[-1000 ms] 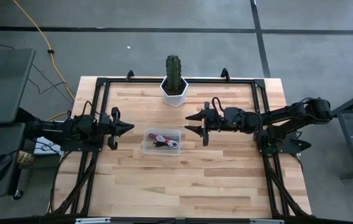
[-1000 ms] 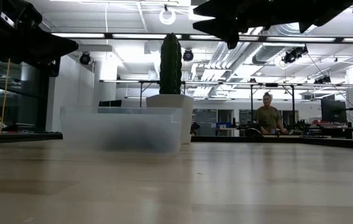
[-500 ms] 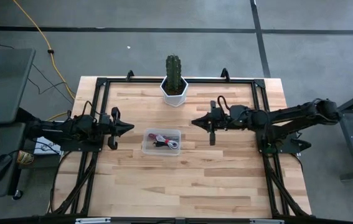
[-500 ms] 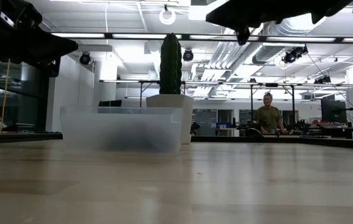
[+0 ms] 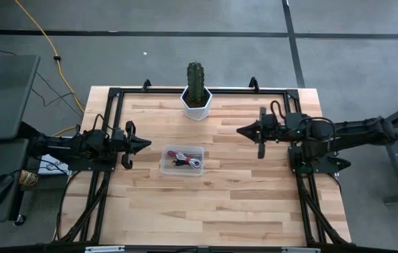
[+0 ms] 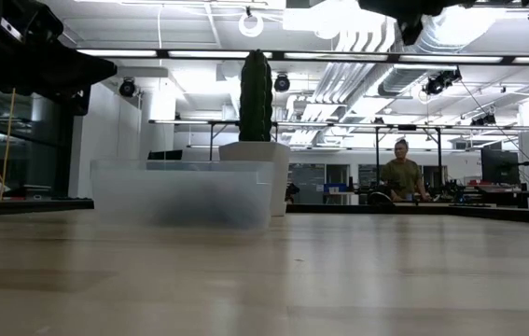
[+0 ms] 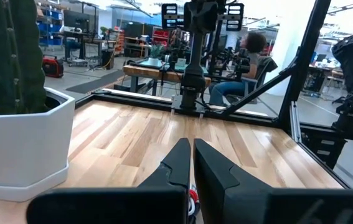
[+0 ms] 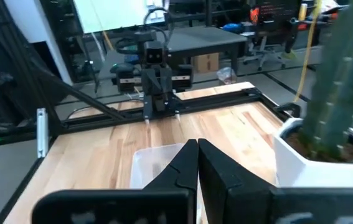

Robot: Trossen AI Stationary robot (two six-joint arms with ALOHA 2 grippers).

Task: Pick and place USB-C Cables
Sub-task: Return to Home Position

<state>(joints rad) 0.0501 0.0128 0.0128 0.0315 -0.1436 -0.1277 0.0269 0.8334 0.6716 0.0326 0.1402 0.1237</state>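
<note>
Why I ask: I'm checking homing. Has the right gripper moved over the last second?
Yes. In the high view the right gripper has drawn back to the right, well away from the bin it was beside.

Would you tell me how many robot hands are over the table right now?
2. The left hand is at the table's left side, beside the clear bin; the right hand is over the right side. Neither is hidden.

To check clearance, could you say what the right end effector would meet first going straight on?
The right end effector aims between the cactus pot and the transparent bin, so the left end effector looks first, depth unclear.
</note>
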